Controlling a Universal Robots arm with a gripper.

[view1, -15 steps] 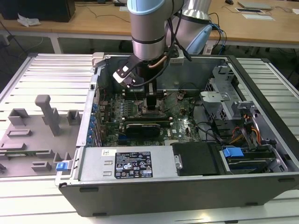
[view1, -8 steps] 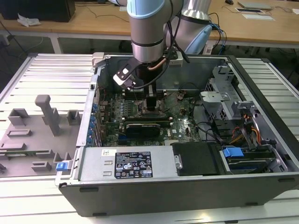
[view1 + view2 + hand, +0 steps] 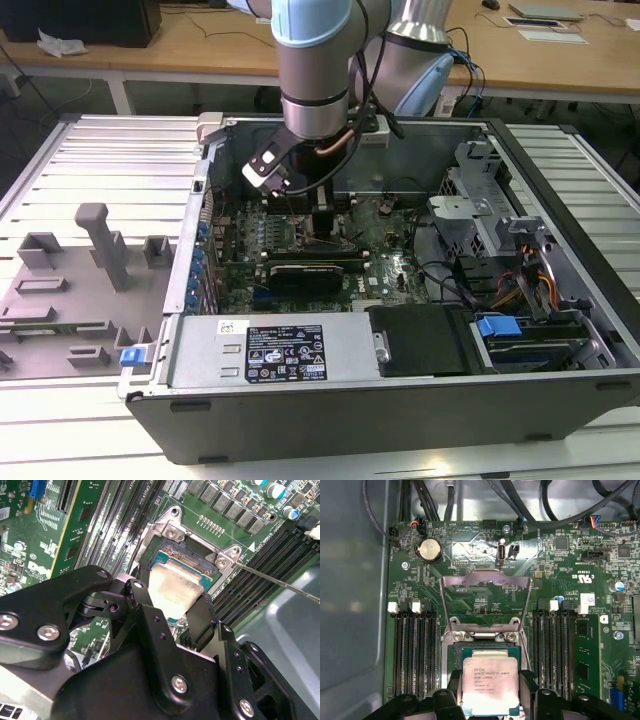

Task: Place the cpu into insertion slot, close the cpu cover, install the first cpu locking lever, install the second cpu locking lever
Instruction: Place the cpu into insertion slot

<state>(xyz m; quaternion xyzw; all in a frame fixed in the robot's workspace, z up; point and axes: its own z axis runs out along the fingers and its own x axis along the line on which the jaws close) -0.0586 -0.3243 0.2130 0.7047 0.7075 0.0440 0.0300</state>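
Observation:
In both wrist views my gripper [image 3: 490, 681] [image 3: 170, 601] is shut on the cpu [image 3: 490, 685] [image 3: 175, 586], one black finger [image 3: 454, 686] against each of two opposite edges. The silvery chip lies flat, low over the insertion slot [image 3: 485, 636] [image 3: 176, 555]; I cannot tell whether it is seated. Beyond the slot the cpu cover [image 3: 485, 579] stands raised and open, a thin metal frame with the board showing through its window. A thin locking lever [image 3: 280, 582] sticks out sideways from a slot corner. In the exterior view the gripper [image 3: 322, 215] reaches down into the open computer case [image 3: 400, 400].
Black memory slots [image 3: 415, 650] [image 3: 552, 650] run along both sides of the socket. Cables [image 3: 545, 510] hang past the board's far edge and a grey case wall [image 3: 350, 605] stands close by. A drive cage [image 3: 490, 210], power supply [image 3: 270, 352] and grey fixture [image 3: 100, 245] also show.

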